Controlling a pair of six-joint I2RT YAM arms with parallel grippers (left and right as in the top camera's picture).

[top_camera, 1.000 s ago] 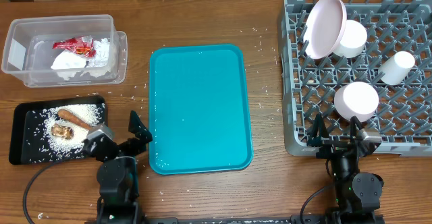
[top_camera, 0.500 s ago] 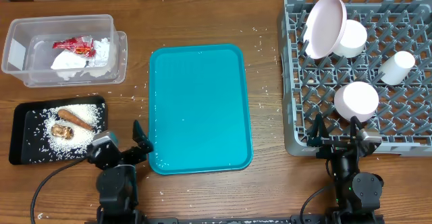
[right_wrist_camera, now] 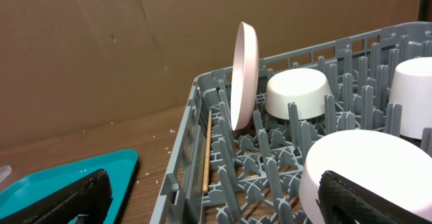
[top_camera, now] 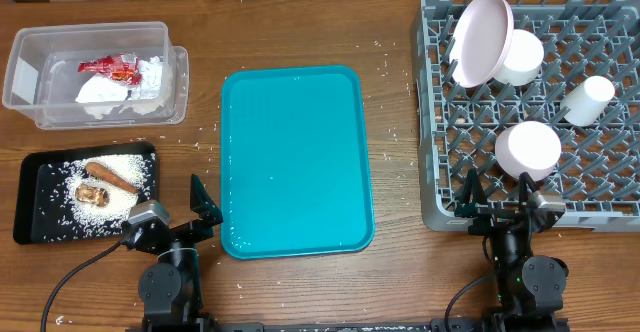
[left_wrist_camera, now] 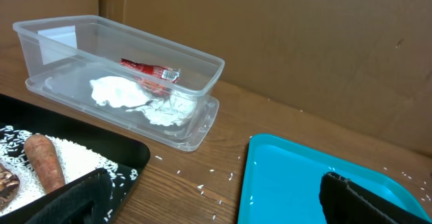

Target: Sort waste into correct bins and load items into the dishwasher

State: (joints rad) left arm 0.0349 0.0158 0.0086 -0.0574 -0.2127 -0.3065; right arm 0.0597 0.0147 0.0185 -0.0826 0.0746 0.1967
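- Overhead view: a teal tray (top_camera: 295,162) lies bare in the middle of the table (top_camera: 400,122), with loose rice grains scattered on the wood around it.
- The clear tub (top_camera: 90,30) sits at 10 o'clock. Inside it are the crumpled napkin (top_camera: 105,94) and, at the napkin's 12 o'clock, the red-and-white wrapper (top_camera: 112,68).
- The black tray (top_camera: 30,172) is at 8 o'clock. It holds a heap of rice (top_camera: 130,167), the carrot stick (top_camera: 112,176) and the brown lump (top_camera: 90,191), which lies just beside the stick at its 7 o'clock.
- The grey dish rack (top_camera: 600,172) fills the 3 o'clock side.
- The large plate (top_camera: 482,38) stands on edge at the rack's 11 o'clock corner, with the bowl (top_camera: 522,57) touching it at 3 o'clock.
- The cup (top_camera: 587,100) is at the rack's 2 o'clock, and a smaller round dish (top_camera: 528,150) sits near its middle.
- The left claw (top_camera: 177,212) is at 7 o'clock, between the black tray and the teal tray. Its fingers are spread wide with nothing in them.
- The right claw (top_camera: 495,200) is at 5 o'clock, at the rack's near edge. It too is spread wide and empty.
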